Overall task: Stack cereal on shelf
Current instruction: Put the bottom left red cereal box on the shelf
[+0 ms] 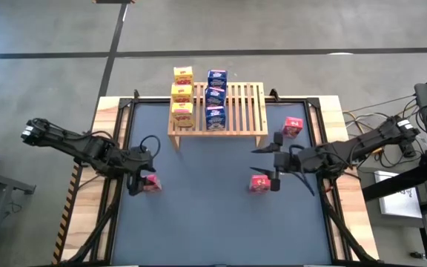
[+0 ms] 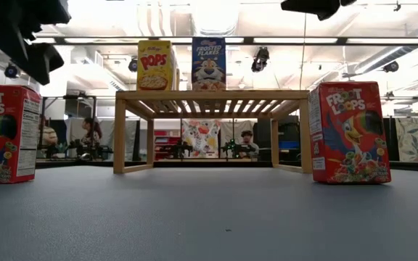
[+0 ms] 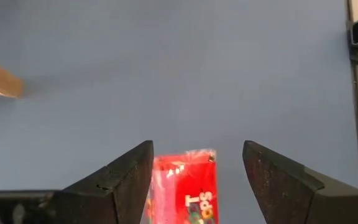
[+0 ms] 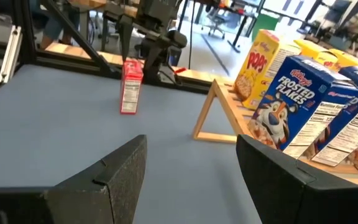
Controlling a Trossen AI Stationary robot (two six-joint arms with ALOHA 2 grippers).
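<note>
The wooden shelf [image 1: 247,107] stands at the table's far edge. On its slats stand three yellow cereal boxes [image 1: 182,95] in a row and three blue ones [image 1: 215,99] beside them. A red cereal box [image 3: 185,190] stands upright on the grey mat at the left. My left gripper [image 3: 197,149] hovers over it, open, one finger on either side of its top without touching. Another red box [image 1: 259,183] stands upright right of centre. My right gripper [image 1: 269,165] is just beyond it, held above the mat and pointing level toward the table's left, open [image 4: 191,140] and empty.
A third red box [image 1: 293,126] stands by the shelf's right leg. Black frame rails [image 1: 124,111] border the mat. The shelf's right half [image 1: 252,96] carries no boxes. Grey mat [image 1: 206,222] lies bare between the two near red boxes and toward the near edge.
</note>
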